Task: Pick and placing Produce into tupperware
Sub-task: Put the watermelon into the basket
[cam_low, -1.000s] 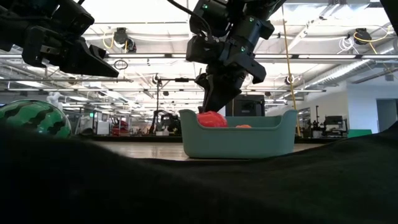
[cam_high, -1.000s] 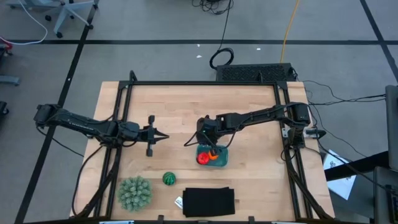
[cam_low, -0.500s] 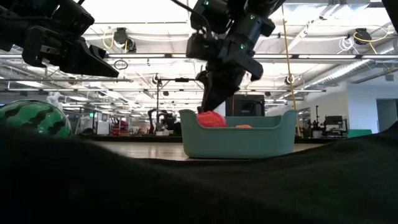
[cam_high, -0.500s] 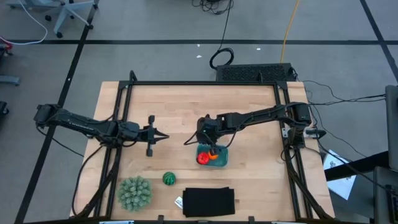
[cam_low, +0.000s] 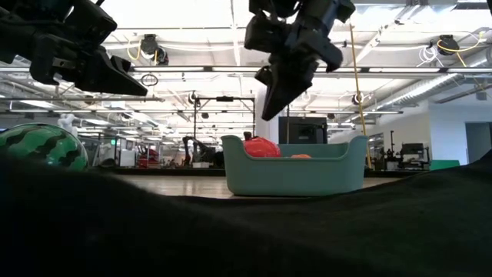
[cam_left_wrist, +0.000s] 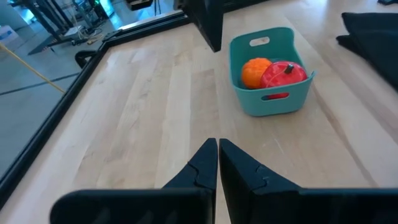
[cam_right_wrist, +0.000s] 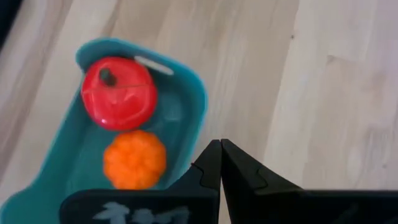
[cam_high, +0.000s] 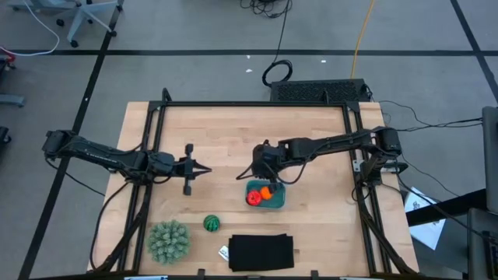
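Red fruit (cam_high: 253,198) & orange ball (cam_high: 265,192) sit in the tupperware (cam_high: 278,198). Right tool (cam_high: 250,172) hovers just beside its rim, pinched closed, empty. Striped ball (cam_high: 211,223) lies well apart from tupperware w/ left tool (cam_high: 204,170) closed too; imo open wide, drop straight over it.

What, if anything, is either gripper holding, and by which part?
Nothing. The right gripper is shut and empty above the tupperware; the left gripper is shut and empty too.

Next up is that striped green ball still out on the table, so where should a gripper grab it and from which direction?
Grip the striped green ball across its widest middle, coming straight down from above. It is round and sits alone on bare table, apart from the spiky ball and the black rectangle, so there's probably room for fingers either side.
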